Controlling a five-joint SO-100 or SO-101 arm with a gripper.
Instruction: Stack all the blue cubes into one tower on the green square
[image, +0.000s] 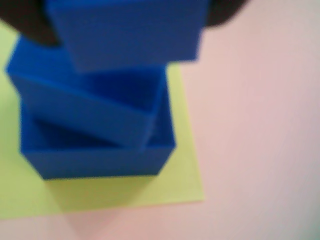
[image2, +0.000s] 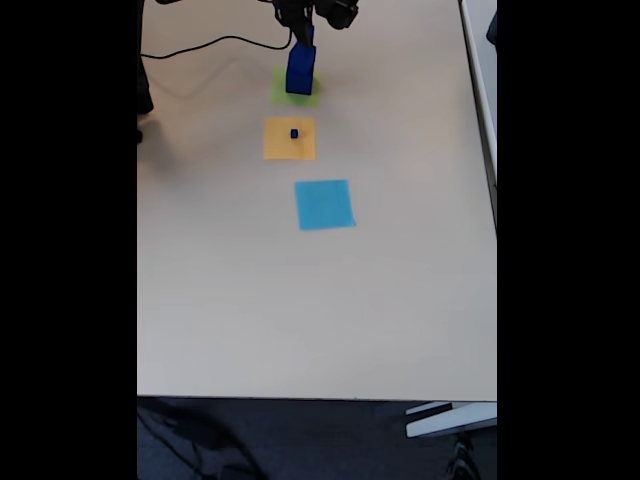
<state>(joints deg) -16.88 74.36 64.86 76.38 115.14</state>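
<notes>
Risk: the tower could tip, in my judgement. In the wrist view the middle cube (image: 85, 107) sat turned and tilted on the bottom cube (image: 100, 160), not square to it, so a push from above or a sideways release might slide it off.
Second risk: the top cube (image: 130, 32) looked shifted toward the right edge of the middle one in the wrist view; set down so, it might hang over and fall.
Tower place: on the green square (image: 185, 150), near the far end of the table (image2: 300, 300) in the fixed view.
Fingers: dark shapes stood at both upper corners of the top cube in the wrist view; I took them for the fingers closed around it.
Gripper: (image2: 305, 35) directly above the tower.
Left to do: a tiny cube (image2: 294, 133) lay on the orange square (image2: 289, 148), well apart from the fingers.
Not used: the light blue square (image2: 324, 204).
</notes>
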